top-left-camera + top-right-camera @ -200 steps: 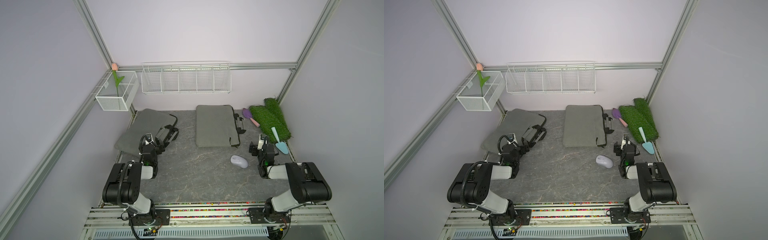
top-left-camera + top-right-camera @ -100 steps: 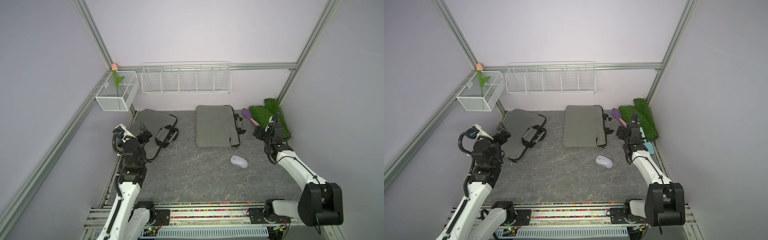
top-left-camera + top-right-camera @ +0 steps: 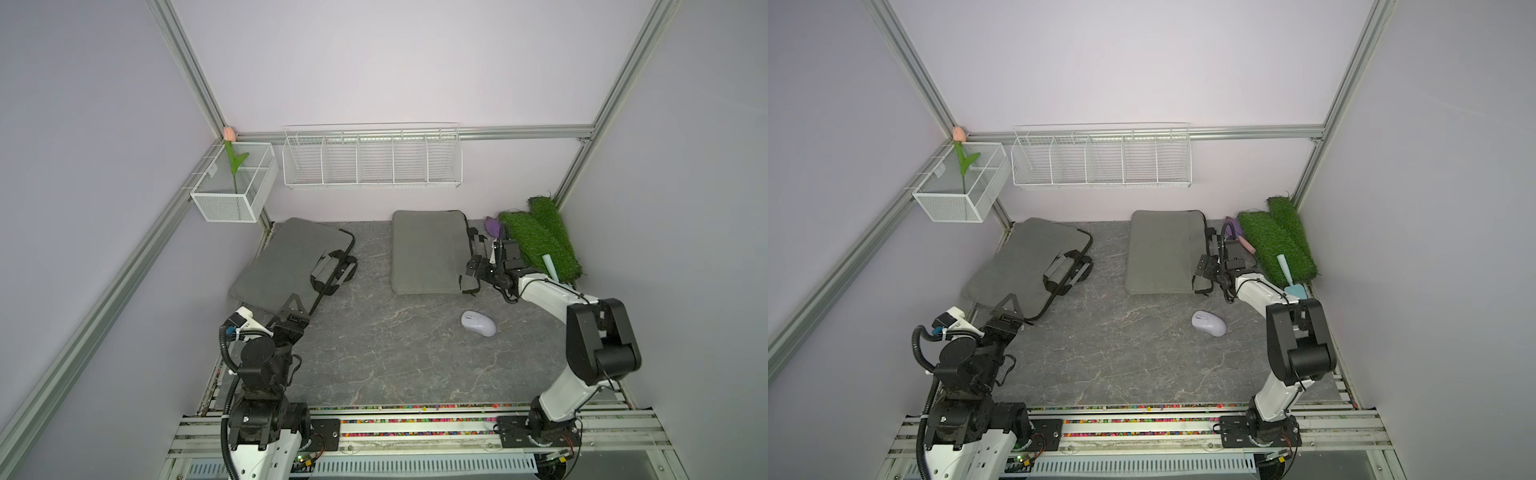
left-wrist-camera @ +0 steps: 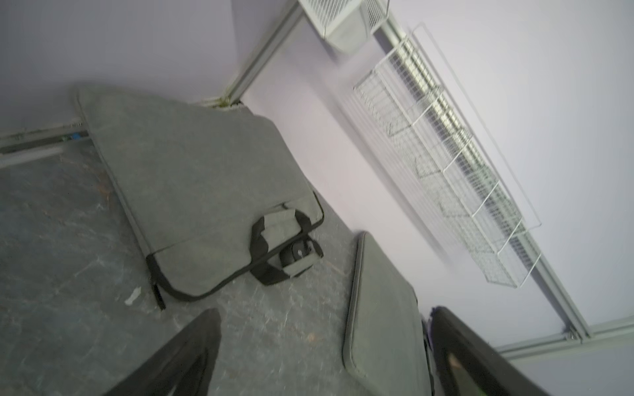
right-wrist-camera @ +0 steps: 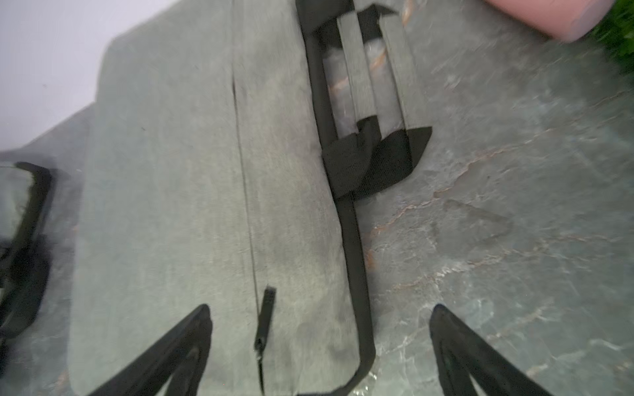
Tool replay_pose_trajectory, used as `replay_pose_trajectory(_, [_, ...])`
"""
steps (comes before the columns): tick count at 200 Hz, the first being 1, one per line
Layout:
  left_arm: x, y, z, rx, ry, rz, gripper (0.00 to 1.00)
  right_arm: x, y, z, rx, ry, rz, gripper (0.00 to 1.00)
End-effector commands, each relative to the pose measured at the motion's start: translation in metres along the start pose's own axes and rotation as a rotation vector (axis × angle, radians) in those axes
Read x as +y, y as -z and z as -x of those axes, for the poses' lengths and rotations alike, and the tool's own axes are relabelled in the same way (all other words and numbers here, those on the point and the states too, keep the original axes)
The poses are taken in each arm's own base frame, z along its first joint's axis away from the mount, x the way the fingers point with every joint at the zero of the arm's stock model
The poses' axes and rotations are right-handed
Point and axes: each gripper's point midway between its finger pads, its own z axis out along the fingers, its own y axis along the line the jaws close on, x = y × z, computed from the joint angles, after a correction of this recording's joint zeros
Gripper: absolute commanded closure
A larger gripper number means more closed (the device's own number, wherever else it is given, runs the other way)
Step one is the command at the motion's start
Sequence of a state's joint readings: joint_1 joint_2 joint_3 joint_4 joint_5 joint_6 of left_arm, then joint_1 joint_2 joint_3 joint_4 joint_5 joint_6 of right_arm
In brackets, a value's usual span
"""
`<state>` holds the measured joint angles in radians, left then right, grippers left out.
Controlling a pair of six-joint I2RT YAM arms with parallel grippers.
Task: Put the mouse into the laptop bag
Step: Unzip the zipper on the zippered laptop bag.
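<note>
Right now the mouse [image 3: 478,323] sits loose on the table [image 3: 374,353], near the front right corner of the centre laptop bag [image 3: 428,253], touching neither the bag nor either arm. The right gripper [image 3: 473,275] hangs over that corner of the bag with its jaws spread wide and nothing between them. In the right wrist view its fingers [image 5: 178,349] straddle the black edge binding, and the zip pull [image 5: 266,319] lies on the fabric between them. I can't tell from the blur whether that zip is run open. The left gripper [image 3: 293,311] is also spread and empty, sitting by the near corner of the second bag [image 3: 291,262] at the left wall, well away from the mouse. My read on handling is that the mouse is light, with a rigid shell and a smooth domed top, so it will likely squirt out of a pinch taken high on the dome. Better to come straight down and close across the two long flanks at mid-body, low and near the table. The bag is soft, floppy fabric, so the mouth probably won't stay open by itself. One arm would need to lift the flap by the zip pull or the handles [image 5: 374,68] while the other slides the mouse in. The main risk is the fabric collapsing onto the mouse.
</note>
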<state>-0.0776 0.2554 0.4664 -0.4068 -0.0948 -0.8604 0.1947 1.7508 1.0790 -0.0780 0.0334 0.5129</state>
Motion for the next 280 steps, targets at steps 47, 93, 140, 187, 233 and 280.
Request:
replay_pose_trajectory(47, [-0.008,-0.032,-0.078,0.36,0.142,-0.133,0.06,0.007,-0.049,-0.035,0.134,-0.042,0.007,0.01])
replay_pose_trajectory(93, [-0.006,-0.043,-0.091,0.398,0.132,-0.15,0.05,0.017,-0.059,-0.045,0.172,-0.048,0.056,0.06])
replay_pose_trajectory(140, [-0.023,-0.048,-0.113,0.444,0.118,-0.175,0.06,0.045,-0.055,-0.069,0.201,-0.032,0.077,0.48])
replay_pose_trajectory(187, [-0.033,-0.044,-0.139,0.498,0.202,-0.207,0.08,0.08,-0.034,-0.09,0.178,-0.063,0.135,0.67])
replay_pose_trajectory(233, [-0.051,-0.03,-0.169,0.518,0.234,-0.257,0.08,0.13,-0.018,-0.11,0.194,-0.091,0.256,0.81])
replay_pose_trajectory(280, [-0.025,-0.038,-0.198,0.523,0.351,-0.172,0.06,0.162,0.001,-0.116,0.177,-0.188,0.362,0.93])
